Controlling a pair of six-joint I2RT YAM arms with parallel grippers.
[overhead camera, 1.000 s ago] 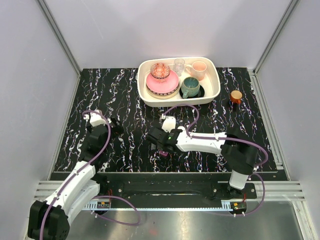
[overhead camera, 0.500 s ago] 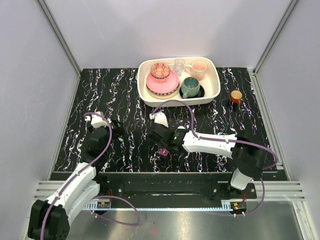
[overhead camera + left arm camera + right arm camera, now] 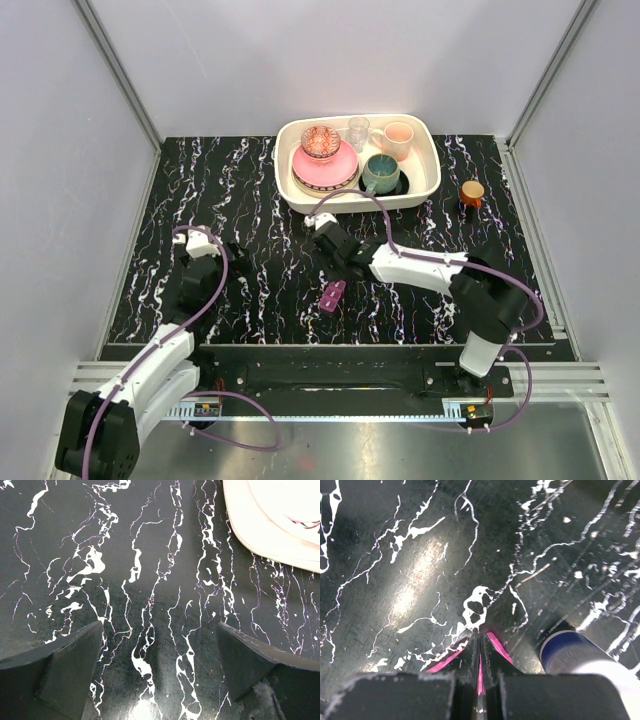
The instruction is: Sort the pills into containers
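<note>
The magenta pill box (image 3: 333, 296) lies slanted on the black marbled table, in front of my right gripper (image 3: 336, 252). In the right wrist view my right gripper (image 3: 479, 632) is shut, its fingertips pressed together. Magenta of the pill box (image 3: 499, 647) shows on both sides of the tips and in the slit between them; I cannot tell whether they touch it. A white bottle with a blue band (image 3: 572, 655) stands just right of the fingers. No pills show. My left gripper (image 3: 160, 652) hangs open over bare table, also seen at the left (image 3: 222, 250).
A cream tray (image 3: 432, 190) of crockery stands at the back, its corner showing in the left wrist view (image 3: 260, 530). A small brown jar with an orange lid (image 3: 472, 190) stands right of the tray. Grey walls enclose the table.
My right gripper has shut and swung back from over the pill box toward the tray. The box now shows uncovered and longer, slightly shifted. The left arm has hardly moved.
</note>
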